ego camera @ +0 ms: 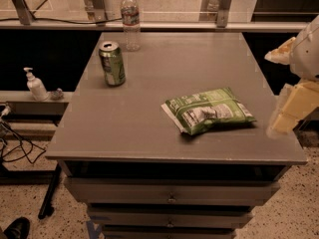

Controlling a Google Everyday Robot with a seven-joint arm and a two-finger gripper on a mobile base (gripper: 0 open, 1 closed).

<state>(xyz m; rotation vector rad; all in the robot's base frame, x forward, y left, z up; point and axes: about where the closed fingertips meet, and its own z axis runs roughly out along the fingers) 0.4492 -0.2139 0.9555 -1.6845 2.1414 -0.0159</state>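
A green chip bag [208, 110] lies flat on the grey table [149, 133], right of centre. A green soda can [112, 63] stands upright toward the back left. At the far edge stands a clear water bottle [130, 20]. My gripper [291, 103] hangs at the right edge of the view, beside the table's right side and just right of the chip bag, holding nothing that I can see. Its pale yellow fingers [294, 106] point down and to the left.
The table has drawers [169, 198] below its front edge. A soap dispenser [36, 84] sits on a low ledge to the left, with cables [15, 143] under it. A railing [159, 24] runs behind the table.
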